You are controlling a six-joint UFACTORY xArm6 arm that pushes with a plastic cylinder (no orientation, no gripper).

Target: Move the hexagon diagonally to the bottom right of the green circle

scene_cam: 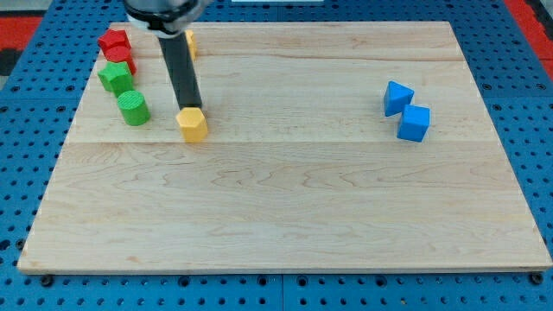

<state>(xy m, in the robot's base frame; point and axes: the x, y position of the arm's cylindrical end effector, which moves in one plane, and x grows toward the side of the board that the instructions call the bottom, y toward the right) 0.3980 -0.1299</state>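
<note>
A pale wooden board [285, 216] made of joined planks, its grain running from the view's left to the view's right, fills most of what I see. It lies on a blue perforated metal base [26, 130] with a regular grid of small holes, visible along every edge of the board. At the view's top corners, a red perforated surface [22, 22] borders the blue one. I see even, diffuse lighting and only soft, short shadows on the wood.

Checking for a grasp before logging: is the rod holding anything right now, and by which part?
Nothing is held. My tip only meets the top edge of the yellow hexagon, right of the green circle.
</note>
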